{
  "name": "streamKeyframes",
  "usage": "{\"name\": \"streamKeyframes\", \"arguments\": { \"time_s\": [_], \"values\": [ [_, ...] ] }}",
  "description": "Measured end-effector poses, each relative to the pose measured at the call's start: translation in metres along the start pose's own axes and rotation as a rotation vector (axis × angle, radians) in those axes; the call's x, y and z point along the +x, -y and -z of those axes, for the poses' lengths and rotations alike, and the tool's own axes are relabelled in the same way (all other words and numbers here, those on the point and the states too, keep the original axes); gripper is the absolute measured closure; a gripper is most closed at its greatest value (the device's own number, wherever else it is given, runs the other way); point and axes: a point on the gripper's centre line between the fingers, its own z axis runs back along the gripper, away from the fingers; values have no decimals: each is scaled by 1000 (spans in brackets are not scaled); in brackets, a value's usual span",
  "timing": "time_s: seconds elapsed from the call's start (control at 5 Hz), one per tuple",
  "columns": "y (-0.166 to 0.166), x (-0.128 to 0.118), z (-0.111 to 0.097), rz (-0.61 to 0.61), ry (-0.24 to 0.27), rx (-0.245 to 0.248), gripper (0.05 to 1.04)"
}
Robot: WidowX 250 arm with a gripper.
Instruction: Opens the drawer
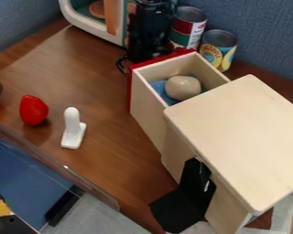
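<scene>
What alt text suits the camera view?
The red-fronted drawer of a wooden box stands open, holding a beige round object and something blue; the black claw is at its front. At left: a red object, a white piece.

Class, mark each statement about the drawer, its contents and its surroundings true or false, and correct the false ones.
1. A rounded beige object lies in the drawer. True.
2. The drawer is fully shut. False: it stands open.
3. The gripper is above the red strawberry-like item. False: it is at the drawer's red front.
4. Two cans stand near the blue wall. True.
5. A white object is on the brown tabletop, outside the drawer. True.
</scene>
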Motion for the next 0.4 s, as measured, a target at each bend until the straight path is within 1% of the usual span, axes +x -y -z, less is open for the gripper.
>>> {"name": "streamKeyframes", "arguments": {
  "time_s": [0.2, 0.4],
  "values": [
    [8, -2, -50, 36, 73, 7, 365],
    [19, -5, -96, 79, 147, 5, 109]
  ]
}}
